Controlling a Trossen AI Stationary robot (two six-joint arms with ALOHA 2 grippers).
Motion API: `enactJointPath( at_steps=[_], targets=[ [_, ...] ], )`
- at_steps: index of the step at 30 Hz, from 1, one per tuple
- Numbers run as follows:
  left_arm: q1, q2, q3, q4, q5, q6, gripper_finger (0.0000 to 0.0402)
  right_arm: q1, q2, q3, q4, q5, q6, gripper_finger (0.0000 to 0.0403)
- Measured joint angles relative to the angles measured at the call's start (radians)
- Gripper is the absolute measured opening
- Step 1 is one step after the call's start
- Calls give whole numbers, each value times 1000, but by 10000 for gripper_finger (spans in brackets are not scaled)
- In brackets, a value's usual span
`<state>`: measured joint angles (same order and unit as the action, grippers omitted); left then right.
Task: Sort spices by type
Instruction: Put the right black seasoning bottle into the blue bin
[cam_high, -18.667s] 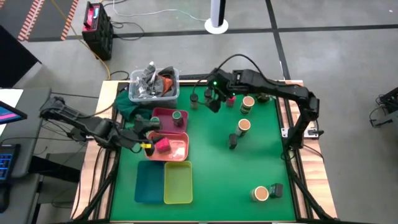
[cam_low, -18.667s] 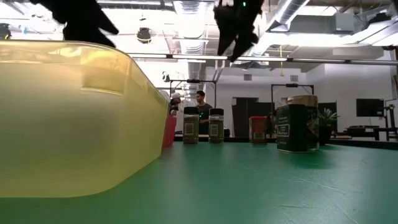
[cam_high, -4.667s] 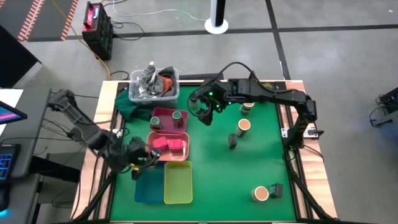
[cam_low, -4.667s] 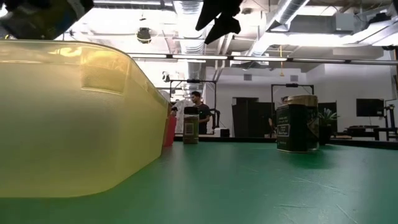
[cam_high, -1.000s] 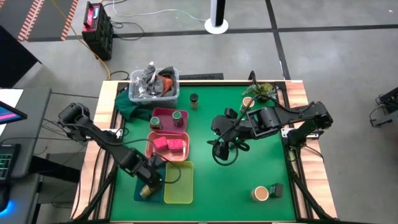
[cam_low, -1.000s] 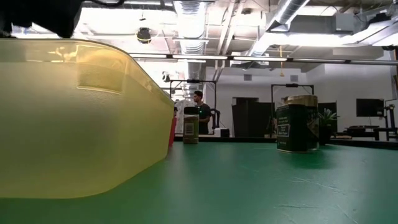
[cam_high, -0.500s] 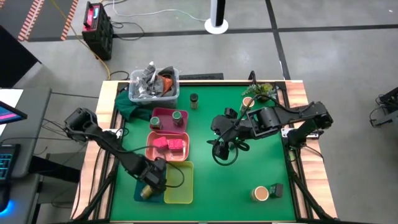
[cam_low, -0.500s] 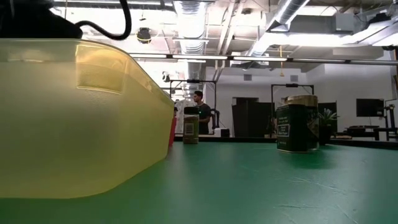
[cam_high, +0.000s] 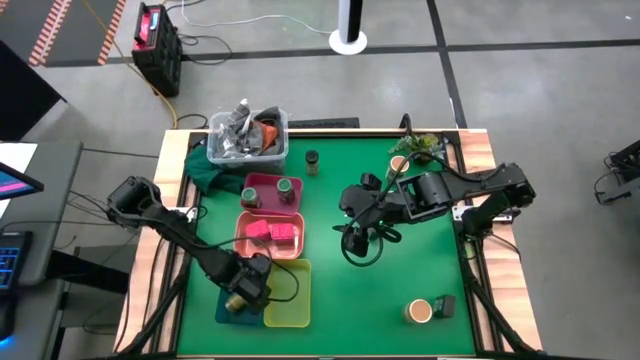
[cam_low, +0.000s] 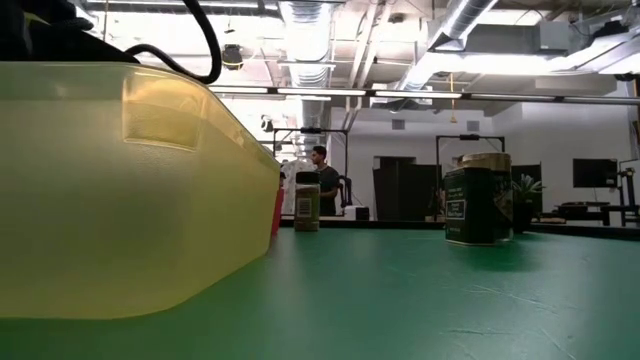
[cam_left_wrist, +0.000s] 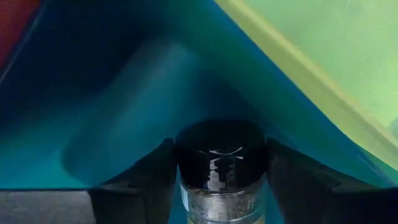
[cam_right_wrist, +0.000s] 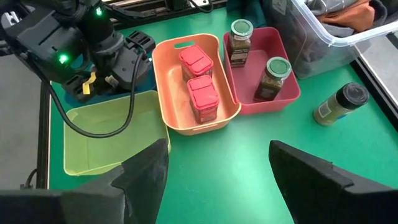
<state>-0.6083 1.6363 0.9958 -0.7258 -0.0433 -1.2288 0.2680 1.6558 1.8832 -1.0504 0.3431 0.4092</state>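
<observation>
Sorting looks roughly half done. Two green-lidded jars stand in the dark pink tray, and two magenta boxes lie in the salmon tray. The left gripper, at the table's seven o'clock, is clamped on a black-lidded jar over the teal tray. The yellow-green tray is empty.

The right gripper hovers near the centre, fingers spread apart, holding nothing. Left to sort: a dark jar at twelve o'clock, a tan-topped jar and small dark container at five o'clock. A clear bin sits at eleven o'clock, a plant at one. Nothing blocks the loose spices.
</observation>
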Motion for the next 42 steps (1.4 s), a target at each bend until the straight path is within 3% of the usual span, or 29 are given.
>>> enactJointPath(
  at_steps=[5,11,19,25,33,42],
  targets=[
    [0,-7,-1,0,-1,9,190,0,0,0,0,0,0,304],
    [-5,-69,-4,-14,-68,-28,189,1,0,0,0,0,0,304],
    [-80,-262,-3,-48,-315,-115,189,1,0,0,-3,0,1,304],
    [-205,-330,-3,-53,-660,-155,188,1,0,0,-3,0,1,304],
    [-388,-240,-3,-97,-1013,-196,187,1,0,0,-4,0,1,304],
    [-460,-20,-3,-252,-1173,-546,198,1,0,0,-4,0,1,304]
  ],
)
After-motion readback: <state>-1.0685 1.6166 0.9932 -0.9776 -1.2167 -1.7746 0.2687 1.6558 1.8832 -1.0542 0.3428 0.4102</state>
